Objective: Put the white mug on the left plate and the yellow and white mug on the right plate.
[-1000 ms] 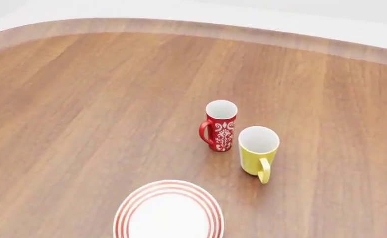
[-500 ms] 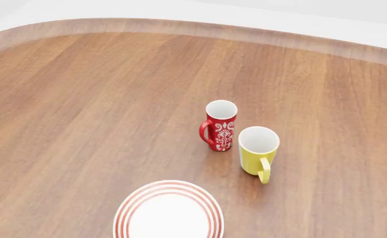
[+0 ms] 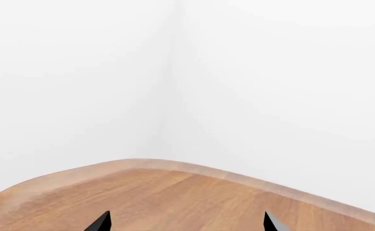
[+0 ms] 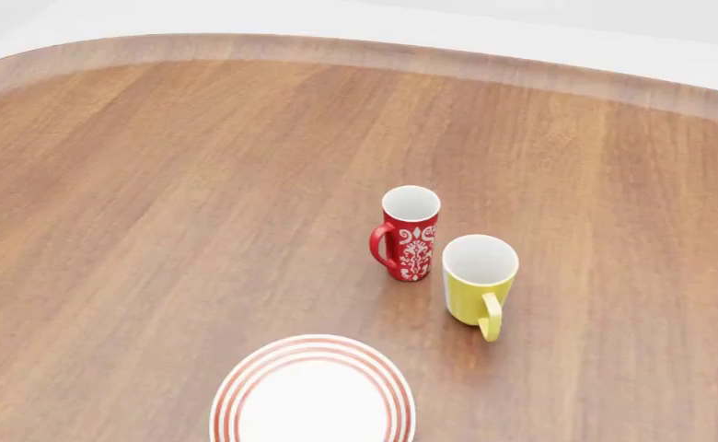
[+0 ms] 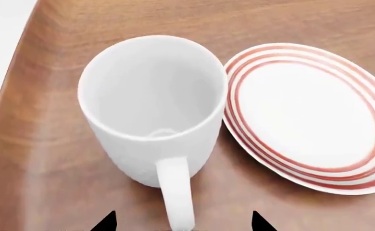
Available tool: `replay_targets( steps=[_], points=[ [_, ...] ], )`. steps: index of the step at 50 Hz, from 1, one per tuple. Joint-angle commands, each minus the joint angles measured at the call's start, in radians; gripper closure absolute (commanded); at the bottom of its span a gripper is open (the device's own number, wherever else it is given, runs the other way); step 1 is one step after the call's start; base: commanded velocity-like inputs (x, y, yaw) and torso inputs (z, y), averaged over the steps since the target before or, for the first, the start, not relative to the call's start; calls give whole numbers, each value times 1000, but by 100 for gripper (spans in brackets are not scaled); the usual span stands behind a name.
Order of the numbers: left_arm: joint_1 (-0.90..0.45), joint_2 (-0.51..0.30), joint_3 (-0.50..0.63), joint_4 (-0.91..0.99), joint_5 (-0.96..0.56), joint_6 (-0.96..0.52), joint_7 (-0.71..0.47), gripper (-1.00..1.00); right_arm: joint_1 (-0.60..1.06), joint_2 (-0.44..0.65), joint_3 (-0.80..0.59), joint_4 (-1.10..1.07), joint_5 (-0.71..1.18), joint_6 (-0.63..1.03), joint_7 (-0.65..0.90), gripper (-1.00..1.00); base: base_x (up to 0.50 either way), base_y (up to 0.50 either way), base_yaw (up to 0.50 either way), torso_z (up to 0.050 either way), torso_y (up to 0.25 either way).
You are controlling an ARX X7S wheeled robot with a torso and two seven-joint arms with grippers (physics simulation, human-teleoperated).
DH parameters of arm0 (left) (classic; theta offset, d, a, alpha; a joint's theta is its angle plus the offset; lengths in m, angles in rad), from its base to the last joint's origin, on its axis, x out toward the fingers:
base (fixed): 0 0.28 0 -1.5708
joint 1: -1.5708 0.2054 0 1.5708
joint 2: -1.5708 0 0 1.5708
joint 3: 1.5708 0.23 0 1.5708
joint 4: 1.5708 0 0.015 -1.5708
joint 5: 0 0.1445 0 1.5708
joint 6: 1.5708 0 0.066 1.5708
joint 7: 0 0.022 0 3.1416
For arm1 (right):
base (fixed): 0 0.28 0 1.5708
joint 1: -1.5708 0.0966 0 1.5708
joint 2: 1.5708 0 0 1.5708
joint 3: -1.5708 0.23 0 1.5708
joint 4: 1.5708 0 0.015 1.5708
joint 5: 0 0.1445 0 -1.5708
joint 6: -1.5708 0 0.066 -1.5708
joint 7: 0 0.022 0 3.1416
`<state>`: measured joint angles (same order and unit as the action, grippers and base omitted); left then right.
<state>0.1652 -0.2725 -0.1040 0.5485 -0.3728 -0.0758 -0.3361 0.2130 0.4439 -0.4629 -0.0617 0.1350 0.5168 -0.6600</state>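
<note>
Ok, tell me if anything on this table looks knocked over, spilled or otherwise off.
Nothing stands out. The red mug and the yellow and white mug stand upright, apart, on the wooden table. The white mug stands upright and empty beside a ringed plate, not on it. No spills or damage show.

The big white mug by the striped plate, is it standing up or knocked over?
Standing upright. The right wrist view looks down into the white mug's round open mouth, base on the table, beside the plate.

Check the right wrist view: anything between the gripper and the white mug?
Nothing visible. The white mug stands upright on the table directly ahead of the open right gripper, its handle pointing between the fingertips; a plate lies beside it.
</note>
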Motion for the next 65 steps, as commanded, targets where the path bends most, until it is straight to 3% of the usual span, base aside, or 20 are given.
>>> replay_targets(
  steps=[1, 50, 51, 65],
  points=[
    [1, -4, 4, 0, -4, 3, -2, -100, 9, -8, -13, 34, -2, -8, -2, -100, 0, 0, 0, 0, 0],
    [13, -22, -1, 6, -30, 19, -16, -100, 58, -55, -63, 183, -10, -70, -13, -100, 0, 0, 0, 0, 0],
    [14, -22, -1, 7, -30, 19, -17, -100, 58, -55, -62, 183, -9, -68, -13, 100, 0, 0, 0, 0, 0],
    [8, -23, 14, -2, -24, 21, -20, -100, 28, -9, -76, 15, -20, -23, -4, 100, 0, 0, 0, 0, 0]
  ],
)
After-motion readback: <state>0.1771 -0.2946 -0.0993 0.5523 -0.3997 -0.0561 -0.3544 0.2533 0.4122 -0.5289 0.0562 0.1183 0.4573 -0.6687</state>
